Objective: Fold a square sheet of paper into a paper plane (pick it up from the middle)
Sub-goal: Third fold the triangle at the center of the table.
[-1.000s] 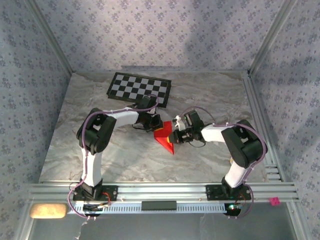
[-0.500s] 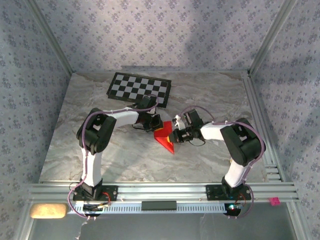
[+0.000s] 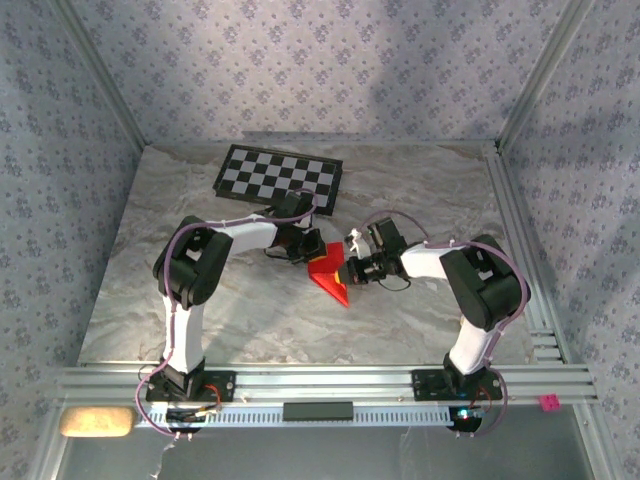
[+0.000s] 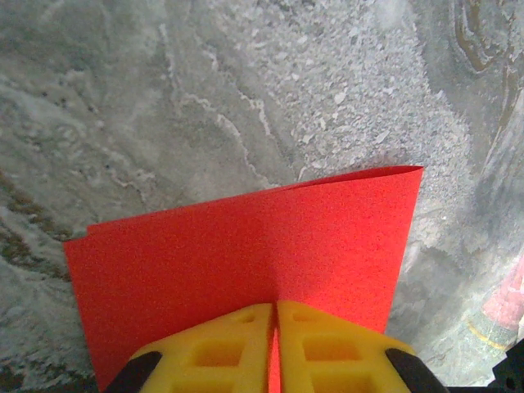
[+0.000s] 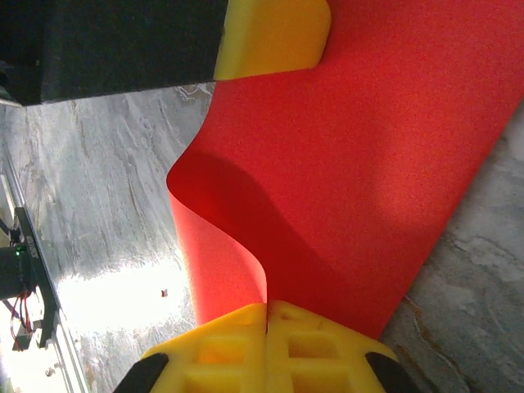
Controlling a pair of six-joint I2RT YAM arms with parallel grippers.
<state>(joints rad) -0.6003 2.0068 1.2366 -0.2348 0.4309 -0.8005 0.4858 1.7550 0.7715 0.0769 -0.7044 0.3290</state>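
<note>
- Grey marble table [image 3: 250,320] is seen under both arms, with flowery blue walls [image 3: 300,60] all around and a checkerboard [image 3: 280,177] lying at the far side.
- The sheet of paper [image 3: 328,272] is found near the middle of the table, between the two arms and apart from the checkerboard. It is bright red and is already folded to a point that faces the near edge.
- The left gripper [image 4: 274,309] is pinched tight on one edge of the paper. A thin red strip is seen squeezed between its yellow fingers [image 4: 221,348].
- The right gripper [image 5: 268,309] is also pressed together on the paper, at another edge. The paper is bent into a soft wave beside it.
- The paper is judged to be very light and thin. It can be bent with almost no push, so it flops and curls when it is held at one spot.
- It could be torn or crumpled if it is pulled hard from both sides at once.
- The best hold is thought to be at an edge or on a crease, where the layers are doubled and a bit stiffer.
</note>
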